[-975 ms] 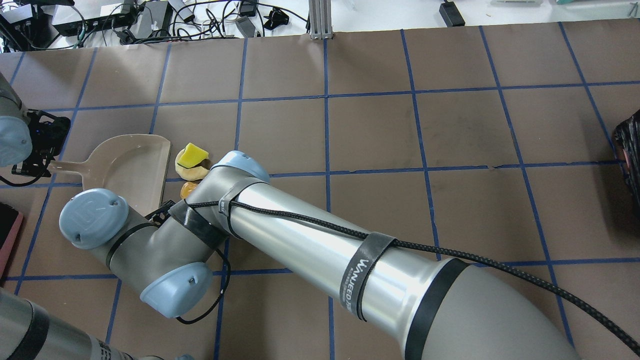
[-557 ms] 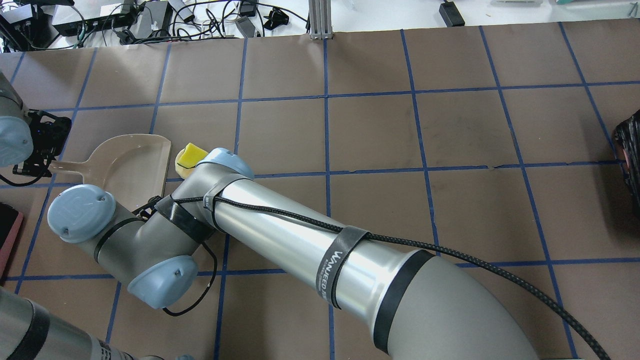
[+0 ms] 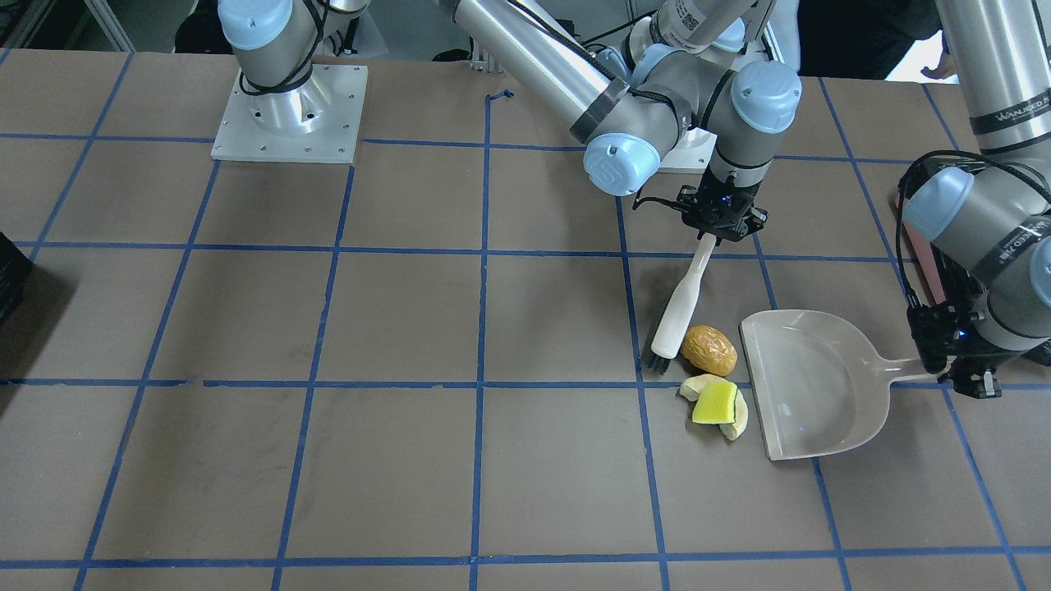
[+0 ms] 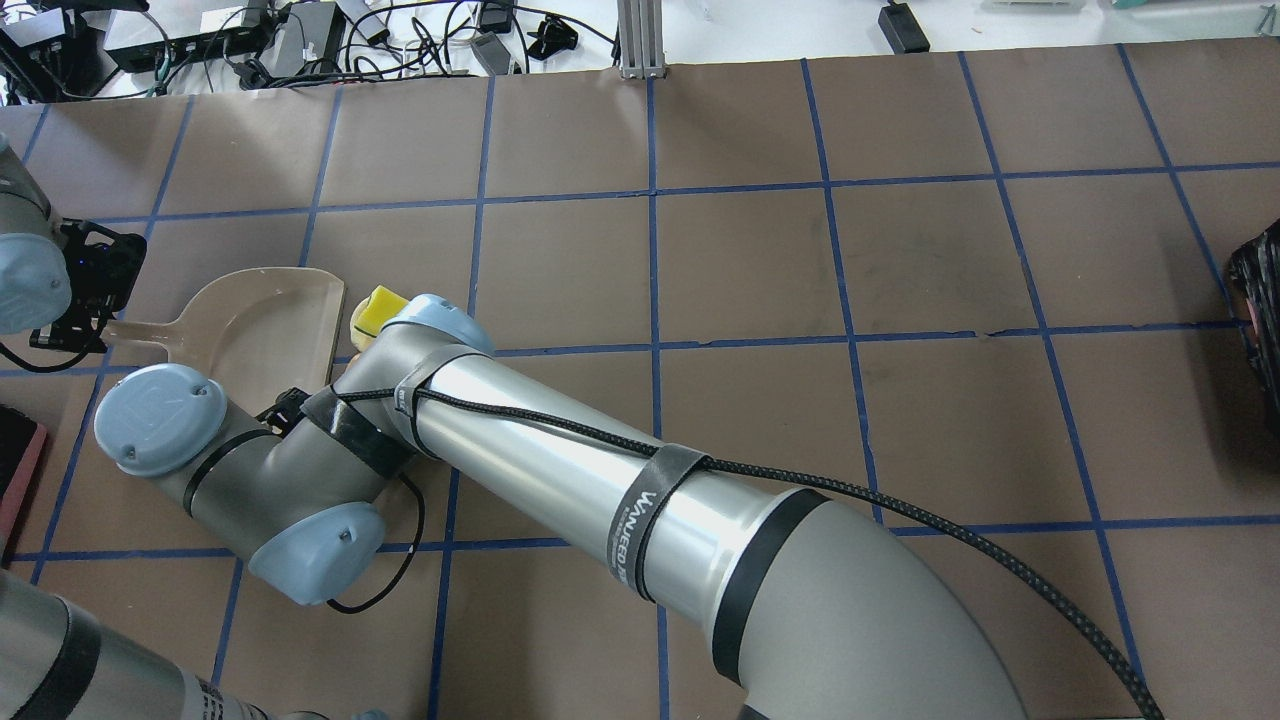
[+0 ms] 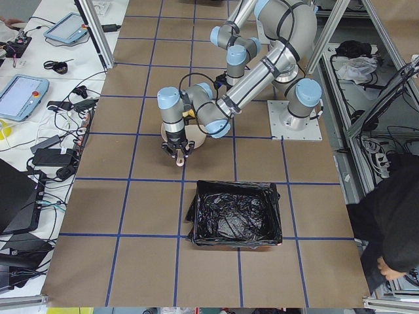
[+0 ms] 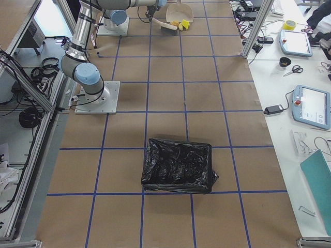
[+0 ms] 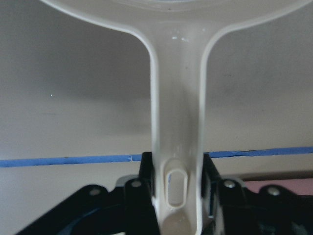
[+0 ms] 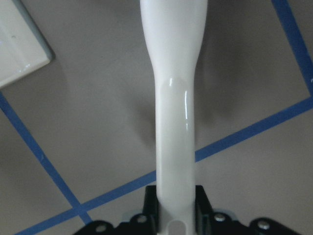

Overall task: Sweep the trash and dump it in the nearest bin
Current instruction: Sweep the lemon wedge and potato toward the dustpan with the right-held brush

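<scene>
The trash lies just left of the dustpan's mouth in the front-facing view: a golden-brown potato lump (image 3: 709,350) and yellow and pale-green squash wedges (image 3: 716,404). My right gripper (image 3: 721,231) is shut on the white brush handle (image 8: 176,122); the brush (image 3: 680,308) slants down with its bristles (image 3: 657,362) on the table beside the potato. My left gripper (image 3: 956,367) is shut on the handle (image 7: 176,147) of the beige dustpan (image 3: 809,386), which lies flat. From overhead my right arm hides most of the trash; one yellow wedge (image 4: 378,308) shows. The pink bin (image 4: 15,465) sits at the left edge.
The black-bag-lined bin (image 5: 236,212) stands near the left arm's end of the table. Another bin with a black bag (image 6: 178,165) is at the far right end (image 4: 1260,300). Cables and electronics (image 4: 250,40) lie beyond the table's far edge.
My right arm has swung left toward the dustpan with the brush, covering more of the trash in the overhead view. The left gripper and dustpan have hardly moved.
</scene>
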`<state>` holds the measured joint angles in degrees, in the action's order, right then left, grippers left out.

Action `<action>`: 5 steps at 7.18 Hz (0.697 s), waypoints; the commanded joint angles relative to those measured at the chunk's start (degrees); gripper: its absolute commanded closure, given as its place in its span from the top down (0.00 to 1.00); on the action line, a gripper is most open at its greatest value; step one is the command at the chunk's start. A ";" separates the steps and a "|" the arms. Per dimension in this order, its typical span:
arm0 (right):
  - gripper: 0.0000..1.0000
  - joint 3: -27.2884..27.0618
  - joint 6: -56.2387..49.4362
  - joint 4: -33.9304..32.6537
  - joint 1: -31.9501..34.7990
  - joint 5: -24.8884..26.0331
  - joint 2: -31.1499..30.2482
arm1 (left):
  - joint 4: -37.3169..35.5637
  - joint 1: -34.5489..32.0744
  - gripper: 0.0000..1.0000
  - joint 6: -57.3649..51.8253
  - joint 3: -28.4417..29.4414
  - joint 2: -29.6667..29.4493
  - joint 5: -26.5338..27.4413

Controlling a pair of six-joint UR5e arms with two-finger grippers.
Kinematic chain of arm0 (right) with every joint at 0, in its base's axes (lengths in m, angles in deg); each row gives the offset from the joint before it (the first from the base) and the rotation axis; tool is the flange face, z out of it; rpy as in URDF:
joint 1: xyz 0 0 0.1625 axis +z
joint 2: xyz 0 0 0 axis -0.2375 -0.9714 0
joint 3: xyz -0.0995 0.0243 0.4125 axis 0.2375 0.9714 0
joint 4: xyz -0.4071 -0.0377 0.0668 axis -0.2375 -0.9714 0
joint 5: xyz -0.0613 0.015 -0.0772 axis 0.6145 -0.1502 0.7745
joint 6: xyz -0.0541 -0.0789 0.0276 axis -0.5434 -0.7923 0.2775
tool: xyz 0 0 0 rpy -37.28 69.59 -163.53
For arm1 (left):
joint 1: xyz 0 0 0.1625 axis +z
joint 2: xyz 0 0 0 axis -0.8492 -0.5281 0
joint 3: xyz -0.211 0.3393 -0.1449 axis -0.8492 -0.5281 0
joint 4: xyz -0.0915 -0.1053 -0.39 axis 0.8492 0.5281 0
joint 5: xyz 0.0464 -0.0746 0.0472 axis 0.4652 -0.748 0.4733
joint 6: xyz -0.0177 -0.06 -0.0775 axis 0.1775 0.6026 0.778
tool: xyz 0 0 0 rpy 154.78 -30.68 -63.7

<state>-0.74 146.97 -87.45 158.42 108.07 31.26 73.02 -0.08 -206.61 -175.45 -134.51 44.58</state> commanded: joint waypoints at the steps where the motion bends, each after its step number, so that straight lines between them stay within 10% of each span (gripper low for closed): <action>1: 0.00 0.53 -7.83 -0.54 -0.27 -1.63 0.14 | -0.60 -0.07 0.00 0.22 -0.03 -0.21 0.00; 5: 0.00 5.44 -26.08 -1.42 -0.27 -2.52 3.12 | -0.68 -0.16 0.00 0.22 -0.03 -0.30 0.00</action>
<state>3.20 127.43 -88.27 158.15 105.65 33.45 72.35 -0.18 -206.39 -175.48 -134.79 44.58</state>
